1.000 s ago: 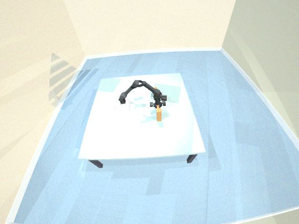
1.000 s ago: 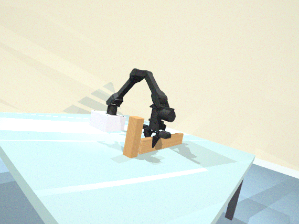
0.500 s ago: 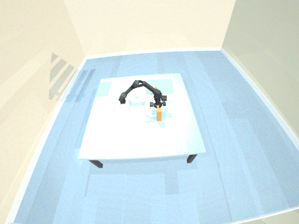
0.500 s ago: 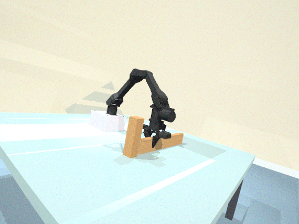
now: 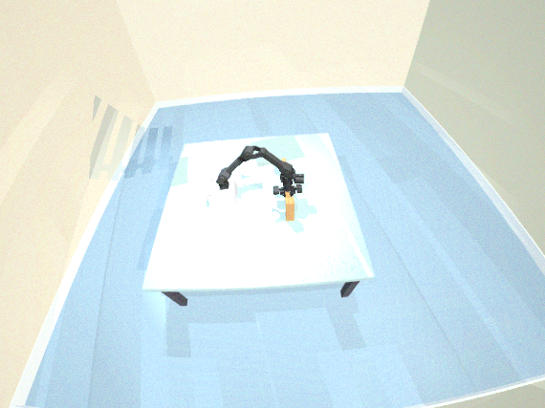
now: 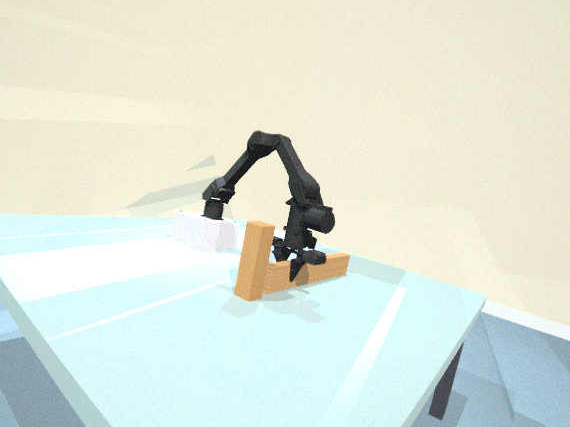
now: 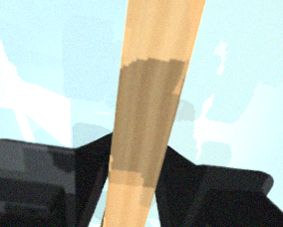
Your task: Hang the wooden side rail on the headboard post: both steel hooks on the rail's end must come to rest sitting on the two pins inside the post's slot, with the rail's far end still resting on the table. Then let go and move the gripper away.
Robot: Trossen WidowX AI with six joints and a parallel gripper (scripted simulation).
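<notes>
The wooden side rail (image 5: 284,160) (image 6: 332,266) (image 7: 149,110) lies lengthwise behind the upright headboard post (image 5: 290,209) (image 6: 255,261). Its near end is close to or against the post's back face; I cannot tell if they touch. The rail looks low and nearly level, its far end at table height. My gripper (image 5: 288,195) (image 6: 287,269) (image 7: 135,136) points down and is shut on the rail near the post, one finger on each side. The steel hooks, the slot and its pins are hidden in all views.
The white table (image 5: 215,259) (image 6: 200,361) carries everything. A white block (image 6: 200,233) under the arm's base stands to the left of the post. The arm arches from it over to the rail. Shadows lie around the post and rail.
</notes>
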